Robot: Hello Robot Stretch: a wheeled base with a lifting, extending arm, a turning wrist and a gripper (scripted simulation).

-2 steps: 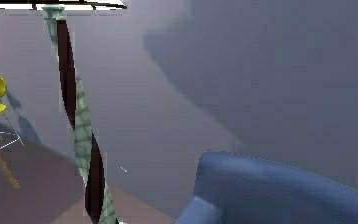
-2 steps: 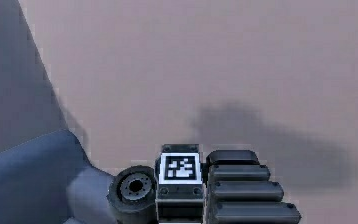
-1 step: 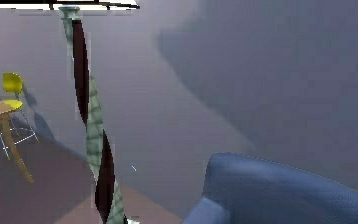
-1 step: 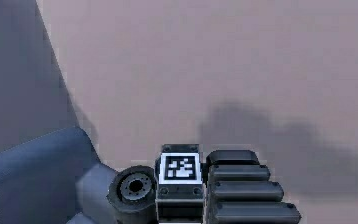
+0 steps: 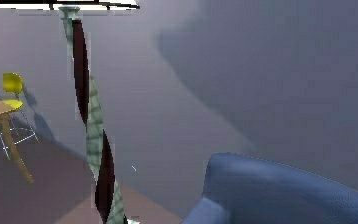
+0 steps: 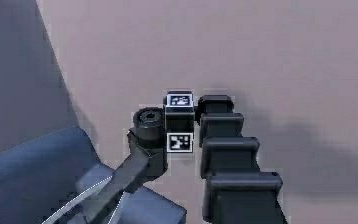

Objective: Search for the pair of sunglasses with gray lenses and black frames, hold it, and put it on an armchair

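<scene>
Your gripper [image 6: 82,200] points to seven o'clock at the armchair [image 6: 37,165]; whether it holds anything can't be told. Get well over it before letting go.

Blue armchair [image 5: 272,190]; yellow chair [image 5: 12,88]; lamp pole [image 5: 90,105] twisted green, dark red.

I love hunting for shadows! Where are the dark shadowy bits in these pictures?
Forward view: a big soft grey shadow spreads over the wall, above the blue armchair and right of the twisted lamp pole. Arm side view: a fainter shadow lies on the floor just right of the arm.
</scene>
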